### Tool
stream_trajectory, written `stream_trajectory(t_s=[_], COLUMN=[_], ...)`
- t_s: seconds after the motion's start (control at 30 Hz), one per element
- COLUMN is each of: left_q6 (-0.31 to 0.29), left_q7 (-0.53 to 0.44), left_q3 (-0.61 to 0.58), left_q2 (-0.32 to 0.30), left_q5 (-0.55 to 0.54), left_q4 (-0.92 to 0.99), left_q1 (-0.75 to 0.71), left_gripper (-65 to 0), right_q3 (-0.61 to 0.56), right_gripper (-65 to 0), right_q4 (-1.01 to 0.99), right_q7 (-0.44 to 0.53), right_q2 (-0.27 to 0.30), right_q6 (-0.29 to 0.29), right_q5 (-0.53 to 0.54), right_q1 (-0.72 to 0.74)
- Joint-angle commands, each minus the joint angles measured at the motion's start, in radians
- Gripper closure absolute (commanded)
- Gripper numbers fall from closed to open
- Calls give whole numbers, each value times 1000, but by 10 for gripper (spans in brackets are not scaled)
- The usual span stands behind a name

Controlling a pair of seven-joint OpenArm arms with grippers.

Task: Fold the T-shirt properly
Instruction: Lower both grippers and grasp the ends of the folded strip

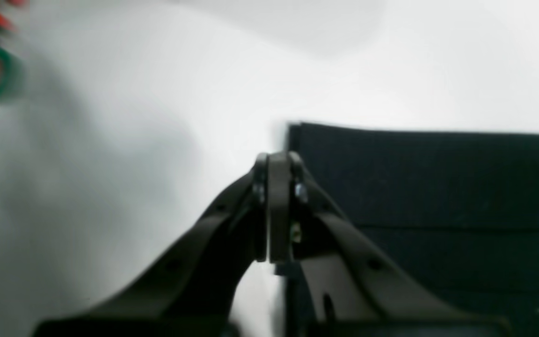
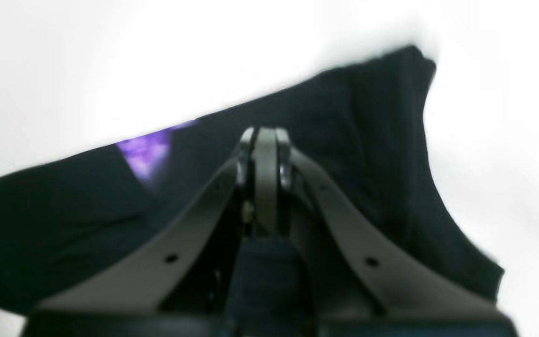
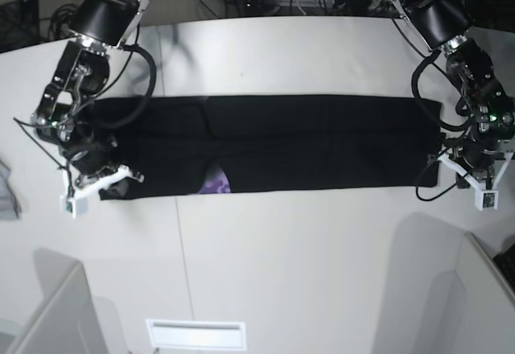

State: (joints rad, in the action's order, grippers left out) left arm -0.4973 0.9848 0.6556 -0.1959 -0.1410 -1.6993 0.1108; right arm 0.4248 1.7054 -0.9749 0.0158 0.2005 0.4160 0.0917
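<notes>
Nearest the base camera, bare white table [image 3: 282,241]. Beyond it the black T-shirt [image 3: 306,141] lies as a long flat band across the table, a bit of purple print [image 3: 214,185] showing at its near edge. The right gripper [image 2: 265,140] is clenched over the cloth at one end; the left gripper [image 1: 279,164] is clenched at the other end's corner, holding nothing visible

T-shirt [image 3: 314,141] flat on table [image 3: 282,265], end effector at each end.
</notes>
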Motion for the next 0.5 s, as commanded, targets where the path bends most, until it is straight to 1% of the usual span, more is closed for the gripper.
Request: stream_trajectory(t_s=[0.0, 0.07, 0.13, 0.33, 0.37, 0.47], left_q6=[5, -16, -41, -48, -48, -48], left_q7=[6, 24, 27, 19, 19, 19], left_q3=[36, 105, 166, 254, 264, 273], left_q2=[-15, -17, -18, -37, -33, -30], left_q5=[-13, -72, -154, -319, -342, -394], left_q4=[-49, -86, -91, -84, -84, -51], left_q1=[7, -29, -66, -198, -207, -217], left_gripper=[0, 0, 0, 0, -64, -298], right_q3=[3, 3, 3, 3, 3, 1], right_gripper=[0, 0, 0, 0, 0, 0], right_q4=[57, 124, 172, 183, 183, 183], right_q7=[6, 6, 6, 14, 14, 14], right_q2=[-7, -20, -23, -24, -26, -27], right_q6=[4, 4, 4, 4, 4, 4], right_q5=[7, 7, 7, 7, 7, 7], right_q1=[-7, -39, -73, -137, -143, -154])
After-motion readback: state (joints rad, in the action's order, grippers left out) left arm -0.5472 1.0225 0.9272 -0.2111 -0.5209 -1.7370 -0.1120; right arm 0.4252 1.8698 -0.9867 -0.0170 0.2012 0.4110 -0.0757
